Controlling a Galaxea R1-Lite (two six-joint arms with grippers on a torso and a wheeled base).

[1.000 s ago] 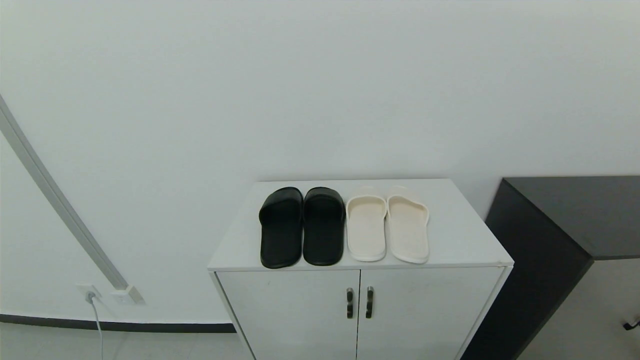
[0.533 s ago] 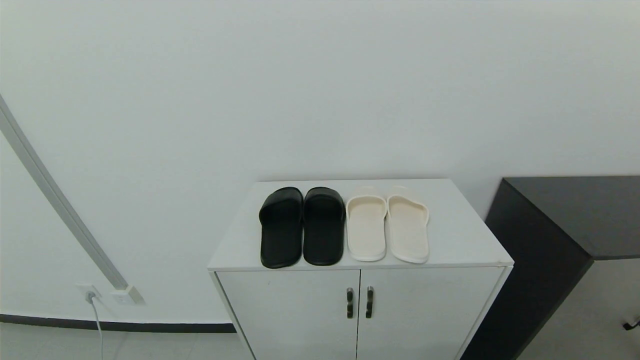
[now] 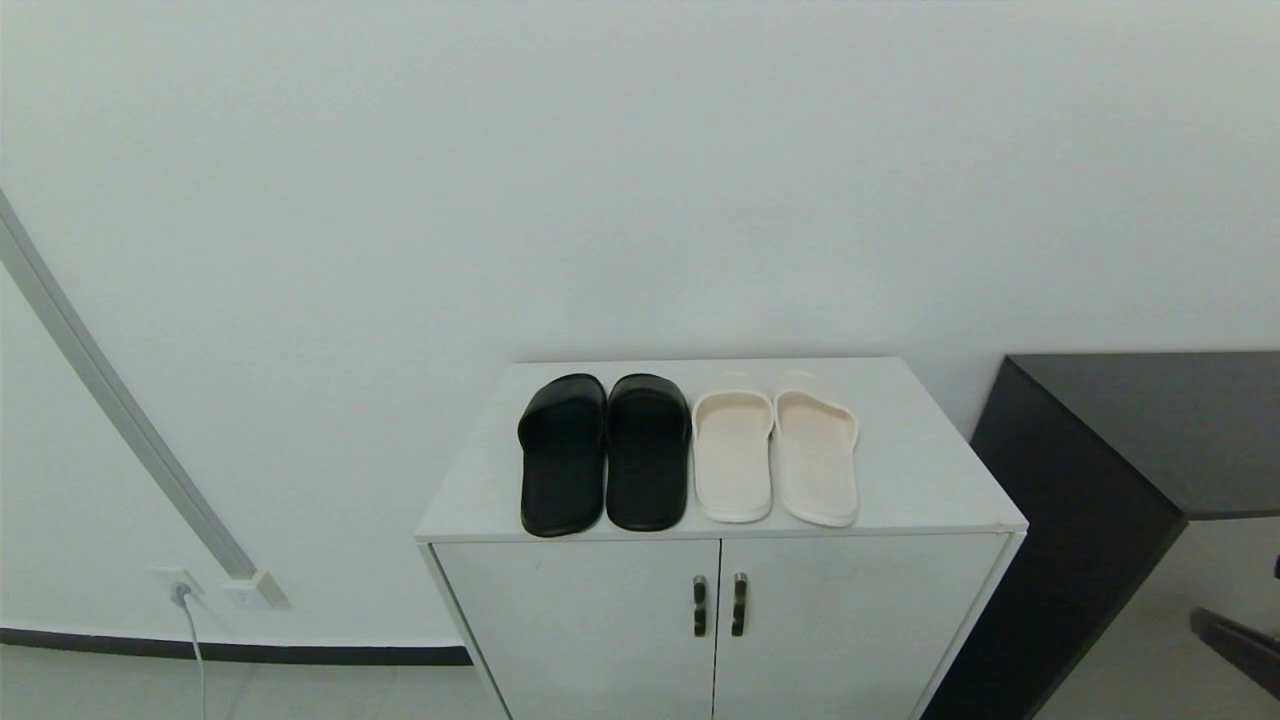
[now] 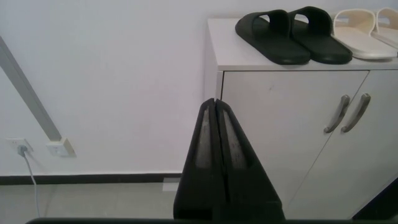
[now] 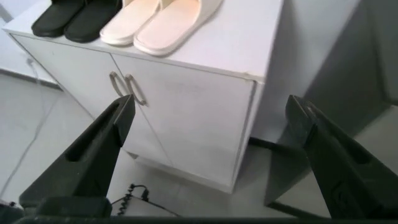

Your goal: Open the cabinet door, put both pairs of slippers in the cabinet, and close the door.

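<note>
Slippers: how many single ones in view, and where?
4, in one row on the cabinet top, from the robot's left: outer black slipper, inner black slipper, inner cream slipper, outer cream slipper. The doors are shut; more inside would be hidden.

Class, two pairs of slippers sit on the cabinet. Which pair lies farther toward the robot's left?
The black pair; the cream pair lies to its right on the cabinet top.
</note>
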